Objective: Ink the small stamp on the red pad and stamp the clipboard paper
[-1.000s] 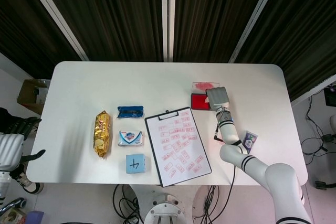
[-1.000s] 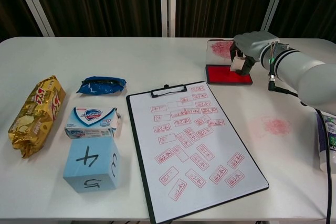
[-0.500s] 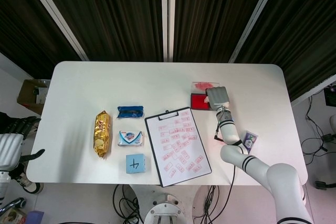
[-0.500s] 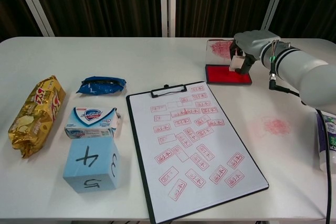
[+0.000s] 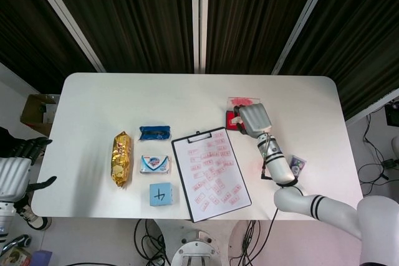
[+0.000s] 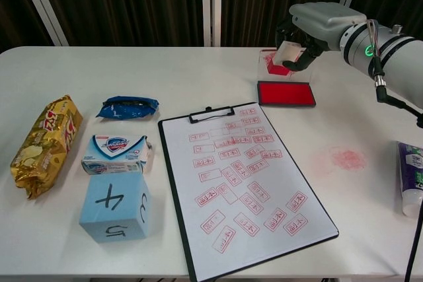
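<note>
Chest view: right hand [image 6: 310, 28] grips small stamp [image 6: 289, 55], raised clear above red pad [image 6: 285, 93]; clipboard [image 6: 241, 184] near pad. Left hand [image 5: 17, 165]: grip indeterminable.

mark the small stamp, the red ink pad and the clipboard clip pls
small pale stamp held in the right hand [image 6: 289, 53], chest view, on its pale body
flat red rectangular ink pad [image 6: 285, 93], chest view, middle of the red surface
black metal clip atop the clipboard [image 6: 211, 113], chest view, centre of the clip bar
</note>
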`<state>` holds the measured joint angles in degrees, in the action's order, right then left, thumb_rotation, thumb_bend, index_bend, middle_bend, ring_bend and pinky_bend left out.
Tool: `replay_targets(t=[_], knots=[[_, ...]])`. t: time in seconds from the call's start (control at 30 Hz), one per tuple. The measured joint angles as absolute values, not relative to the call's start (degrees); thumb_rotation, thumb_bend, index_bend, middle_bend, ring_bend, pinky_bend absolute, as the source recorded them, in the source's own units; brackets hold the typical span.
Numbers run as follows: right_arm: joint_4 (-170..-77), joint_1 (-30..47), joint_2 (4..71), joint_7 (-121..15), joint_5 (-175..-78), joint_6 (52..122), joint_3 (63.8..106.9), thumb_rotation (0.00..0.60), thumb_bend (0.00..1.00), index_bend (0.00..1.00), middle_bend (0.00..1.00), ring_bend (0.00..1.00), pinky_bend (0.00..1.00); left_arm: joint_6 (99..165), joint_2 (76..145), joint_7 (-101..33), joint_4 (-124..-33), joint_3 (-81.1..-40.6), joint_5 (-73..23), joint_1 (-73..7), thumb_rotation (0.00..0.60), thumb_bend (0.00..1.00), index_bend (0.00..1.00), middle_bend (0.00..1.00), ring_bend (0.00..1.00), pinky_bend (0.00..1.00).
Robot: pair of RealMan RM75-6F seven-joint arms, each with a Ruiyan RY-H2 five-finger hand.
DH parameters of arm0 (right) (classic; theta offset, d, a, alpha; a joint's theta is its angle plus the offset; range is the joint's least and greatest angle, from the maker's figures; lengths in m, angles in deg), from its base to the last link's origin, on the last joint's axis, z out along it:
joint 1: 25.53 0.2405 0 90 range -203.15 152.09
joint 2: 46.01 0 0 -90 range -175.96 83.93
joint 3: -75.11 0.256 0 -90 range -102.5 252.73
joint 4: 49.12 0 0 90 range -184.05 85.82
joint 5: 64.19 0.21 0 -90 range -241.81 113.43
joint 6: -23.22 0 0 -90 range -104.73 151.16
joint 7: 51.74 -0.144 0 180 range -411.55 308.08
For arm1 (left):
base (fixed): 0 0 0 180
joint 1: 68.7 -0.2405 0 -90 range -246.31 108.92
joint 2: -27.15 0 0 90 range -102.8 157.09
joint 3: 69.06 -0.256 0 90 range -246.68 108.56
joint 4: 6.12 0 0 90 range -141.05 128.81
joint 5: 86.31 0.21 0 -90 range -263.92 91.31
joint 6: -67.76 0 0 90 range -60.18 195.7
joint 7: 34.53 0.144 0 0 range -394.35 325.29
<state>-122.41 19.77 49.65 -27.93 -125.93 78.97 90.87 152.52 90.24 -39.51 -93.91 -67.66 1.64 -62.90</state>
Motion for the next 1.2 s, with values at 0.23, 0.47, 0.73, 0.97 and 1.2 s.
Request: replay_targets(t=[0.23,0.47,0.73,0.97,1.2], knots=[[-133.0,17.4,46.3,-27.0,-132.8,82.2,85.8,0.6,0.47,0.98,0.83,0.91,0.99,153.2,90.0,-38.8,-94.6,-67.9,1.7,-63.4,0.6,0.0,0.2,0.17,0.16,0.25],[-130.6,19.7,52.9,-21.8,-130.7,81.2,86.3,0.6,0.47,0.98,0.83,0.91,0.99,153.7,89.9,-39.2,-94.6,-68.0,1.8,-63.8,0.6,0.0,0.2,0.17,0.16,0.25],[-119.1,25.3,64.1,-15.1,-123.4,79.0,90.2,0.6,0.47,0.98,0.83,0.91,0.99,154.5,89.6,-40.8,-93.5,-68.3,1.6,-64.7,0.6,0.0,0.2,0.17,0.16,0.25],[-112.8,29.9,71.2,-11.3,-119.2,77.4,92.8,0.6,0.47,0.98,0.83,0.91,0.99,155.5,89.6,-42.7,-92.1,-68.3,1.5,-65.5,0.6,0.0,0.2,0.17,0.16,0.25],[-110.6,31.4,74.2,-9.1,-118.5,77.9,93.1,0.6,0.47,0.98,0.83,0.91,0.99,156.4,89.8,-44.4,-90.7,-68.2,1.5,-66.1,0.6,0.0,0.2,0.17,0.16,0.25]])
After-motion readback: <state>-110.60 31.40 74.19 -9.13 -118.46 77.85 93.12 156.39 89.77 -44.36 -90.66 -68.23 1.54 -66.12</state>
